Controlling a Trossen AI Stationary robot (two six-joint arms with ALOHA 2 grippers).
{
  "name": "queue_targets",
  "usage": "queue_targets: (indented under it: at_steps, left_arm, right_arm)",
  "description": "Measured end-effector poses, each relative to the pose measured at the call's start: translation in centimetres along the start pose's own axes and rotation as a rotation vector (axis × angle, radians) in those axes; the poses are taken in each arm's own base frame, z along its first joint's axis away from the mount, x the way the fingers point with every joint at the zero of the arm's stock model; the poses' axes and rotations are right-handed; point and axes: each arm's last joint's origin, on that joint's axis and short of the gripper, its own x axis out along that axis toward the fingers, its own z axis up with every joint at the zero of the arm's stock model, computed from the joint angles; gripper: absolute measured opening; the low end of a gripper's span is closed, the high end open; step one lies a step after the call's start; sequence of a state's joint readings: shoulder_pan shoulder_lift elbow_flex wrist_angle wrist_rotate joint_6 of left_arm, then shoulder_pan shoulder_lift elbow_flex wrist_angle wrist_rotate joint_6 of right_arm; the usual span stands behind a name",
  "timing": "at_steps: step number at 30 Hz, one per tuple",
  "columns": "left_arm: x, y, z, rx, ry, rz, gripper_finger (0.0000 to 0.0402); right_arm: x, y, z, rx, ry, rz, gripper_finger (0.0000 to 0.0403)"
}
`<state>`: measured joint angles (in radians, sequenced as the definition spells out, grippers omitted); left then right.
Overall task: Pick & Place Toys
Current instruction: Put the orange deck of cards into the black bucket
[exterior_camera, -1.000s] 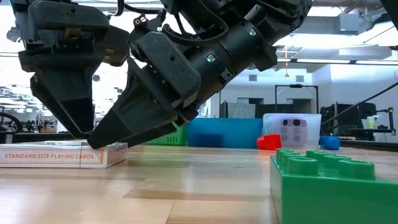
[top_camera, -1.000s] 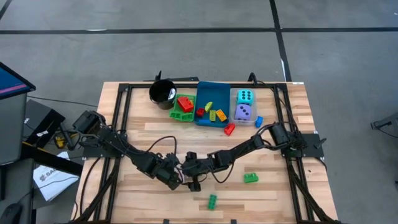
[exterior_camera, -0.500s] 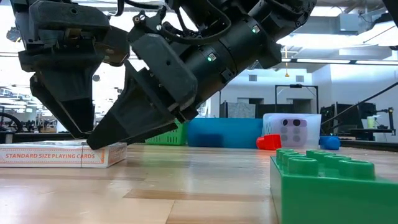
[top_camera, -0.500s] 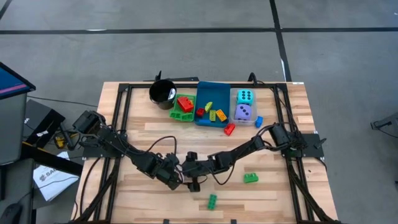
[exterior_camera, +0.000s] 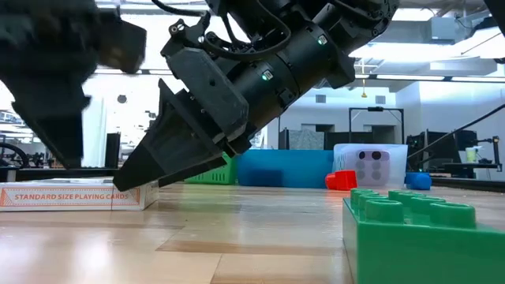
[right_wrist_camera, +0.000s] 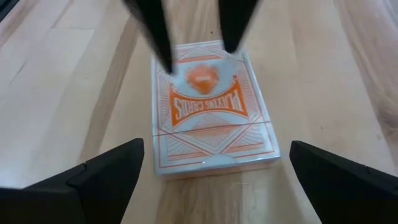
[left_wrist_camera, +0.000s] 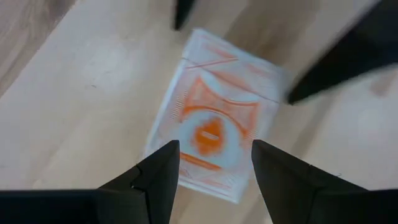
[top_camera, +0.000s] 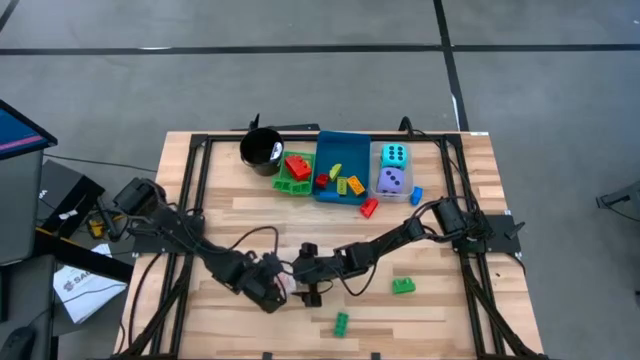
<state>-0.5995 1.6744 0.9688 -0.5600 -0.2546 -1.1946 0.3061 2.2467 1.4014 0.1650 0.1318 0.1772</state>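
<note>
Two grippers meet at the card pack, which lies flat on the table, front centre. Your left gripper has just pulled back from it — in the low view it now sits further toward its own side than half a second ago, fingers part-spread, holding nothing. Your right gripper hasn't shifted: jaws wide, straddling the pack's near end, no squeeze yet. So the pack looks released, not picked — the right arm likely takes it next.

Even, bright overhead light, soft shadows; motion blur smears the left arm in the low view.
</note>
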Motion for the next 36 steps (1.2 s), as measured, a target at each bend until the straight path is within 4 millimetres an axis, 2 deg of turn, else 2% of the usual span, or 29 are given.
queue_targets:
  at_steps: [5, 9, 13, 16, 19, 23, 26, 29, 33, 36]
  left_arm:
    - [-3.0, -0.1, -1.0, -0.006, -0.16, -0.005, 0.0193]
    - [-5.0, 1.3, -1.5, -0.06, -0.261, 0.008, 0.018]
    - [-5.5, 3.4, -2.0, -0.137, -0.267, -0.017, 0.0165]
    - [-5.9, 4.8, -2.2, -0.187, -0.273, -0.051, 0.0156]
    - [-6.4, 5.6, -2.2, -0.215, -0.282, -0.1, 0.0151]
    - [-7.4, 6.0, -2.0, -0.234, -0.291, -0.145, 0.0147]
    - [-7.9, 6.2, -2.0, -0.239, -0.292, -0.163, 0.0147]
    - [-8.0, 6.2, -1.9, -0.242, -0.293, -0.168, 0.0147]
    - [-7.9, 6.2, -1.9, -0.24, -0.293, -0.165, 0.0145]
    - [-7.9, 6.2, -1.9, -0.24, -0.295, -0.164, 0.0145]
  right_arm:
    - [0.0, 0.0, 0.1, 0.001, -0.01, 0.002, 0.0397]
    - [0.0, 0.0, 0.3, 0.003, -0.032, 0.006, 0.0397]
    - [0.1, 0.0, 0.3, 0.004, -0.042, 0.007, 0.0397]
    - [1.2, 0.0, -0.8, -0.004, -0.014, 0.004, 0.0397]
    - [2.5, 0.6, -0.7, -0.011, -0.011, 0.052, 0.0397]
    - [3.8, 1.7, 0.1, -0.062, 0.034, 0.041, 0.0397]
    - [4.1, 2.3, 1.4, -0.093, 0.06, 0.056, 0.0394]
    - [4.0, 2.6, 2.4, -0.095, 0.078, 0.067, 0.0373]
    - [3.9, 2.6, 2.6, -0.035, 0.086, 0.072, 0.0302]
    - [3.6, 2.5, 2.3, 0.011, 0.155, 0.069, 0.0301]
